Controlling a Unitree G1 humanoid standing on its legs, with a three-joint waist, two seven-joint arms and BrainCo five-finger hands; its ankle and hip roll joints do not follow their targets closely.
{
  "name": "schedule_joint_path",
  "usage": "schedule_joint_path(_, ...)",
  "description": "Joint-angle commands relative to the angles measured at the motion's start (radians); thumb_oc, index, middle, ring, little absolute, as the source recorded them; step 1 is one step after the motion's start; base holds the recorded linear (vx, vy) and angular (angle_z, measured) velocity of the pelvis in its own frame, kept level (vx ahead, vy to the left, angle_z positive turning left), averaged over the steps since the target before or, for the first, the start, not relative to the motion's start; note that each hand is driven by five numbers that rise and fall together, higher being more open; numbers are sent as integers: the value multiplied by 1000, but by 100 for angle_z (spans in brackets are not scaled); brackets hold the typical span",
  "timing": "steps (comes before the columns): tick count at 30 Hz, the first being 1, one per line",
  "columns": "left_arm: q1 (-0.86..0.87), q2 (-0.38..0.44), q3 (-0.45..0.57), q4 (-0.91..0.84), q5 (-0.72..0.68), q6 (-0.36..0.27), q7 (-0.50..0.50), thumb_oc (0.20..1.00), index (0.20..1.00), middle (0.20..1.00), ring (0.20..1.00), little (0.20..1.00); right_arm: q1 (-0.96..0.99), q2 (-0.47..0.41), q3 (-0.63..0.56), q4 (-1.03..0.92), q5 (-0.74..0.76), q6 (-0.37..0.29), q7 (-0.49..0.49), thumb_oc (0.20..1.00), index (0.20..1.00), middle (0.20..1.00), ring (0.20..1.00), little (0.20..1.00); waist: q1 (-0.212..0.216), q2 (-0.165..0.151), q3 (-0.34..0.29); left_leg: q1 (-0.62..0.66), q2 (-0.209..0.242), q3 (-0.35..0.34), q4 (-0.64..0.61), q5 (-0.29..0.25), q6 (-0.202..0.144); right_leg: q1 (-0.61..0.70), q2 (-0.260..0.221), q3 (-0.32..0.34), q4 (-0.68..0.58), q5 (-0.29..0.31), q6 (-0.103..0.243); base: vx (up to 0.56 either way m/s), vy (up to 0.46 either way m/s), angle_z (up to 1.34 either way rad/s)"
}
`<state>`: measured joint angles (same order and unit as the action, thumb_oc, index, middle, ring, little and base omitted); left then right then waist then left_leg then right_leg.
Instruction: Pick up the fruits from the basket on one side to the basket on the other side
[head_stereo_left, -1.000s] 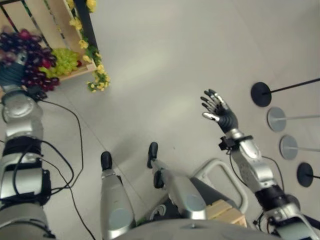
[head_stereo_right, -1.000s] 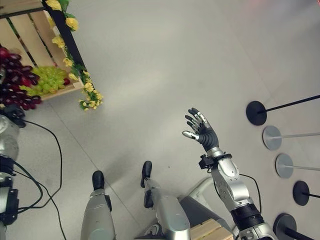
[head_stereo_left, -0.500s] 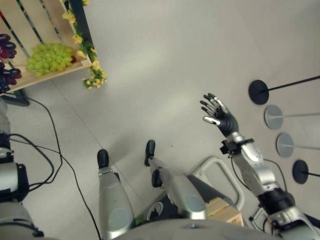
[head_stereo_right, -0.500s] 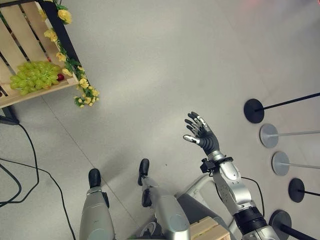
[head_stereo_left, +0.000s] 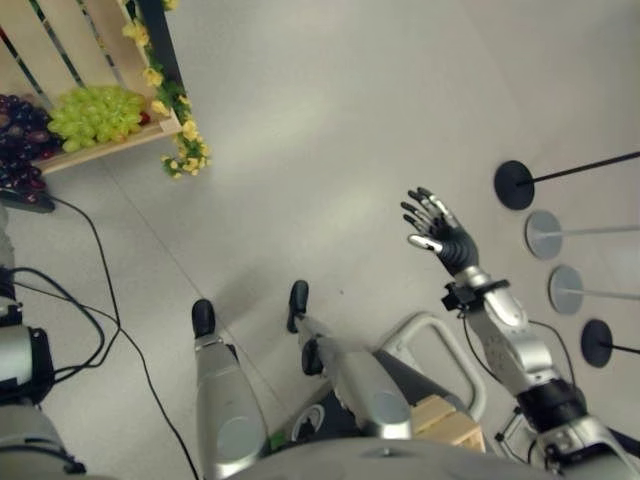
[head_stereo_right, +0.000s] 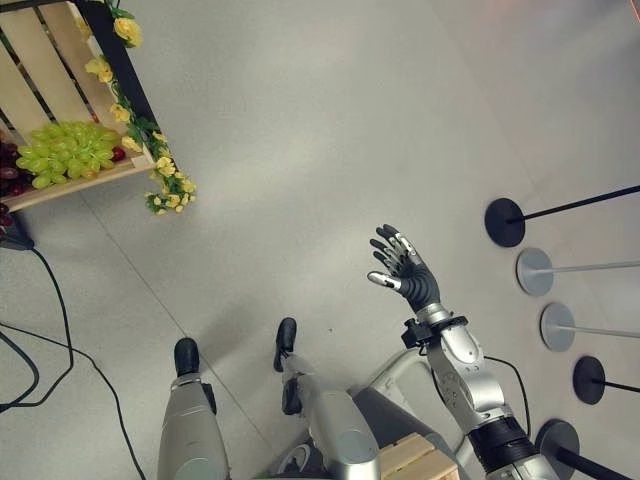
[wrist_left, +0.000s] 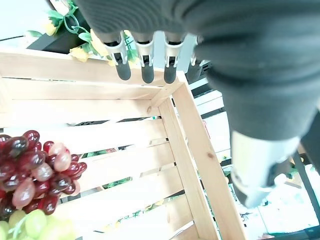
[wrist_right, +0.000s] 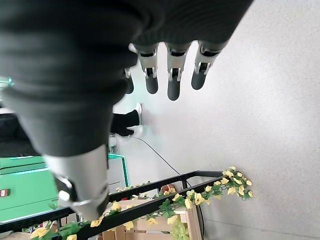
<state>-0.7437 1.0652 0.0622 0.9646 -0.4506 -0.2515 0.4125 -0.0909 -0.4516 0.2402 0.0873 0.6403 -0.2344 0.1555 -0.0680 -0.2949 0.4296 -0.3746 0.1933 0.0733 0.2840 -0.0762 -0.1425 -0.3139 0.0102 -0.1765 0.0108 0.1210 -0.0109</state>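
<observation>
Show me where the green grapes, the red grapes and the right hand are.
green grapes (head_stereo_right: 65, 152): right eye view, middle of the bunch.
red grapes (wrist_left: 35, 170): left wrist view, middle of the cluster.
right hand (head_stereo_left: 440, 235): left eye view, on the palm.

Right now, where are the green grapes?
Upper left of the eye views: green grapes in the wooden crate, beside the purple grapes, near the flowered corner.

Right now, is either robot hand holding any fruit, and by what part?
Nothing is held. The left robot hand hangs open over the wooden crate, clear of the red grapes. The right robot hand is open above bare floor.
</observation>
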Motion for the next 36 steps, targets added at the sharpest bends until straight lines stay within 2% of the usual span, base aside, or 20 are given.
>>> schedule_joint_path(1, -25, 85, 5, -40, 57, -50, 14, 1000, 1000, 1000, 1000, 1000, 18, -46, -59, -79, 30, -74, 6, 1000, 1000, 1000, 1000, 1000, 12, -40, -26, -2, -71, 9, 22, -38, 73, 27, -111, -14, 55, -56, 169, 0, 0, 0)
schedule_joint_path(12, -14, 82, -12, -57, 81, -48, -10, 1000, 1000, 1000, 1000, 1000, 21, -49, -72, -78, 30, -70, 14, 1000, 1000, 1000, 1000, 1000, 16, -35, -26, -9, -73, -1, 30, -38, 73, 24, -111, -17, 61, -58, 168, 0, 0, 0)
schedule_joint_path(15, 12, 46, 6, -130, 65, -79, 3, 1000, 1000, 1000, 1000, 1000, 23, -40, -77, -76, 30, -70, 10, 1000, 1000, 1000, 1000, 1000, 20, -32, -28, -10, -75, -5, 32, -39, 73, 23, -113, -18, 64, -60, 168, -2, -2, 1)
schedule_joint_path(18, 90, -14, 47, -281, 55, -122, 9, 1000, 1000, 1000, 1000, 1000, 26, -29, -100, -66, 22, -69, -1, 1000, 1000, 1000, 1000, 1000, 33, -25, -29, -7, -82, -12, 27, -40, 73, 28, -117, -25, 63, -62, 166, -4, -7, 3)
schedule_joint_path(21, 247, -121, 137, -512, 50, -172, 4, 1000, 1000, 1000, 1000, 1000, 23, -11, -143, -43, 17, -70, -20, 1000, 1000, 1000, 1000, 1000, 55, -4, -30, 0, -93, -23, 18, -40, 73, 36, -125, -37, 62, -67, 162, 0, 0, 0)
schedule_joint_path(24, 442, -284, 229, -746, 49, -197, -31, 1000, 1000, 1000, 1000, 1000, 27, 7, -193, -29, -1, -67, -38, 1000, 1000, 1000, 1000, 1000, 79, 26, -33, 10, -110, -37, 2, -31, 77, 48, -138, -52, 65, -70, 159, 10, -1, 1)
schedule_joint_path(28, 600, -452, 230, -943, 74, -189, -112, 1000, 1000, 1000, 1000, 1000, 40, 14, -252, -14, -30, -57, -55, 1000, 1000, 1000, 1000, 1000, 115, 75, -39, 33, -138, -59, -29, -17, 83, 77, -158, -81, 62, -77, 153, 16, 7, 24)
schedule_joint_path(29, 616, -473, 223, -952, 72, -184, -127, 1000, 1000, 1000, 1000, 1000, 43, 14, -264, -14, -36, -55, -57, 1000, 1000, 1000, 1000, 1000, 123, 90, -43, 44, -141, -66, -44, -14, 82, 89, -160, -90, 60, -82, 151, 1, 4, 16)
schedule_joint_path(30, 617, -475, 223, -954, 72, -183, -127, 1000, 1000, 1000, 1000, 1000, 44, 13, -265, -15, -36, -55, -57, 1000, 1000, 1000, 1000, 1000, 120, 89, -44, 43, -144, -68, -49, -6, 83, 87, -162, -92, 57, -78, 151, 23, -8, 49)
schedule_joint_path(31, 633, -502, 207, -978, 76, -178, -156, 1000, 1000, 1000, 1000, 1000, 52, 12, -288, -12, -41, -55, -61, 1000, 1000, 1000, 1000, 1000, 132, 111, -55, 61, -156, -87, -91, 14, 79, 109, -168, -120, 48, -83, 150, -5, -5, 58)
schedule_joint_path(32, 633, -503, 207, -979, 76, -177, -156, 1000, 1000, 1000, 1000, 1000, 52, 11, -289, -12, -41, -55, -61, 1000, 1000, 1000, 1000, 1000, 129, 110, -56, 59, -160, -89, -97, 22, 80, 107, -171, -123, 46, -79, 150, 15, -23, 65)
schedule_joint_path(33, 644, -515, 192, -1021, 98, -173, -177, 1000, 1000, 1000, 1000, 1000, 65, 12, -312, -5, -43, -59, -67, 1000, 1000, 1000, 1000, 1000, 132, 130, -72, 75, -173, -110, -142, 48, 75, 125, -182, -161, 33, -80, 149, 6, -10, 55)
schedule_joint_path(36, 657, -522, 186, -1065, 113, -175, -208, 1000, 1000, 1000, 1000, 1000, 83, 17, -341, -1, -45, -64, -69, 1000, 1000, 1000, 1000, 1000, 127, 153, -99, 95, -186, -128, -172, 59, 72, 151, -188, -192, 23, -84, 152, 28, 7, 71)
